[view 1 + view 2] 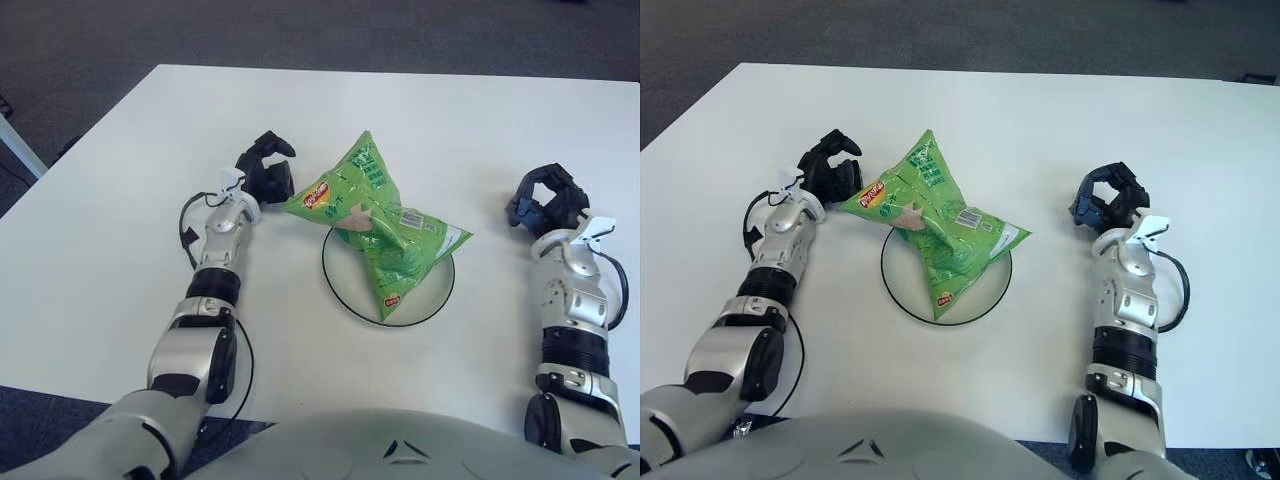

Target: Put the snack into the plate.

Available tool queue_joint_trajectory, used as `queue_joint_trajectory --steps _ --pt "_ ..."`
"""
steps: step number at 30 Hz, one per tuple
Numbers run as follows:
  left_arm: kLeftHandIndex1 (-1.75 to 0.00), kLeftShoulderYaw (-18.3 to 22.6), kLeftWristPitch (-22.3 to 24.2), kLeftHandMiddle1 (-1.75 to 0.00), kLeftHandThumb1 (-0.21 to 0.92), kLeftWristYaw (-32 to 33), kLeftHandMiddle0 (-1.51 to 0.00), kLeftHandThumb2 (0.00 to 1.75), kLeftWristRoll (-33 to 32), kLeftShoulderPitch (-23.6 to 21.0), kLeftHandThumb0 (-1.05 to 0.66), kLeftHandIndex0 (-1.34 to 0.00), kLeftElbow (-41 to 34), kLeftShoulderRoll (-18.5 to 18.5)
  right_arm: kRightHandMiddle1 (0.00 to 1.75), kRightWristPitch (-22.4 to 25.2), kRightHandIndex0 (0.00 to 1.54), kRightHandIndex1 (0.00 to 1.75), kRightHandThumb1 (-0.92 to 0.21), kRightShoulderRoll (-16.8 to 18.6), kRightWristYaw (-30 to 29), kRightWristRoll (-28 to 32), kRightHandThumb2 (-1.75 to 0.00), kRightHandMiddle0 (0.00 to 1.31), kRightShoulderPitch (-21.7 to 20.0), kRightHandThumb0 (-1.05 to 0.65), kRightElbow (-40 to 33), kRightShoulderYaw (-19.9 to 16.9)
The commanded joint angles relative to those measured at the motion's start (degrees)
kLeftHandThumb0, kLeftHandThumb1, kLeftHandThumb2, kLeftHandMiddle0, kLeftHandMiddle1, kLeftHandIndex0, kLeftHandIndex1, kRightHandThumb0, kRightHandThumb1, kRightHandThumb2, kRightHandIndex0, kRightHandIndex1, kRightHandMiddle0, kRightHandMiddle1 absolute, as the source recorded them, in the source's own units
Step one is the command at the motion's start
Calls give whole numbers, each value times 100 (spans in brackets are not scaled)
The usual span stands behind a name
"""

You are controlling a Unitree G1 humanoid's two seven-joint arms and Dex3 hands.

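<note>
A green snack bag [375,215] lies across a white plate with a dark rim [438,300] at the table's middle. Its upper left part sticks out over the plate's rim. My left hand [266,168] is just left of the bag's left corner, fingers loosely curled with a gap between them and holding nothing; I cannot tell whether it touches that corner. My right hand [543,200] shows to the right of the plate, well apart from it, fingers relaxed and empty.
The white table [120,230] runs wide on all sides of the plate. Dark carpet lies beyond its far edge and left corner. Black cables hang at both wrists.
</note>
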Motion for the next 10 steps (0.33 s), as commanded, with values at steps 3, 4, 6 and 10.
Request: queue_joint_trajectory --steps 3,4,6,10 --pt "-175 -24 -52 -175 45 426 -109 115 193 450 -44 -50 80 -155 175 1021 135 175 -28 -85 581 501 -136 65 130 -50 271 28" --pt "-175 -28 -56 -175 46 460 -109 114 205 459 -44 -50 67 -161 175 1072 134 175 -27 -118 642 525 -137 65 120 -50 290 32" --pt "-175 -30 -57 -175 46 498 -108 114 224 469 -44 -50 50 -170 175 1136 134 175 -27 -155 706 549 -137 65 108 -50 309 31" --pt "-175 -54 -36 -175 45 593 -109 115 278 500 -44 -51 -5 -184 175 1241 134 175 -27 -244 795 483 -138 65 104 -50 323 99"
